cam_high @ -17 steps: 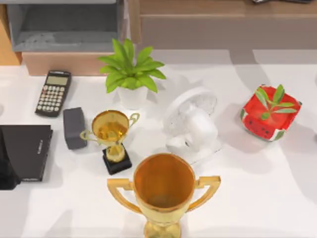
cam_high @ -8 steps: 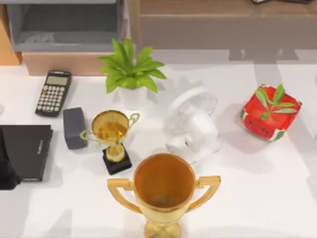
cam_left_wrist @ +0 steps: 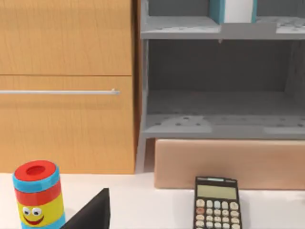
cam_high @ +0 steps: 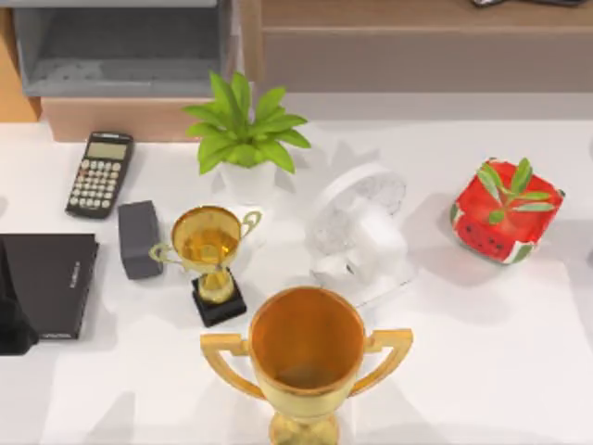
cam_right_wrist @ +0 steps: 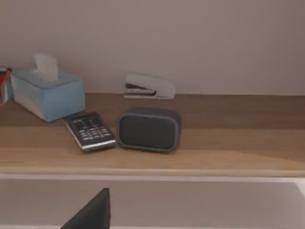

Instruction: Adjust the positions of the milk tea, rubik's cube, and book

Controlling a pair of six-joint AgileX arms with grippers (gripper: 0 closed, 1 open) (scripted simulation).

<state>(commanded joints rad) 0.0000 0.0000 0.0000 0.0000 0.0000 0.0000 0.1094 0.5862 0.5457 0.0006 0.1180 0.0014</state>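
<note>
The book (cam_left_wrist: 238, 9), teal-covered with white page edges, stands upright on the upper shelf of the grey cabinet (cam_left_wrist: 219, 124) in the left wrist view. The milk tea and the rubik's cube are out of view. A dark wedge of my left gripper (cam_left_wrist: 90, 214) pokes into the left wrist view, facing the cabinet across the table. A like wedge of my right gripper (cam_right_wrist: 90, 212) faces a wooden ledge (cam_right_wrist: 152, 157).
On the white table stand a calculator (cam_high: 99, 173), grey box (cam_high: 139, 238), black notebook (cam_high: 51, 283), potted plant (cam_high: 243, 139), white fan (cam_high: 359, 232), two gold trophies (cam_high: 306, 357) and a watermelon pot (cam_high: 506, 209). A striped smiley cylinder (cam_left_wrist: 39, 193) stands near the wooden drawer front.
The shadows across the back and right of the table have drawn away and faded. No object on the table has moved.
</note>
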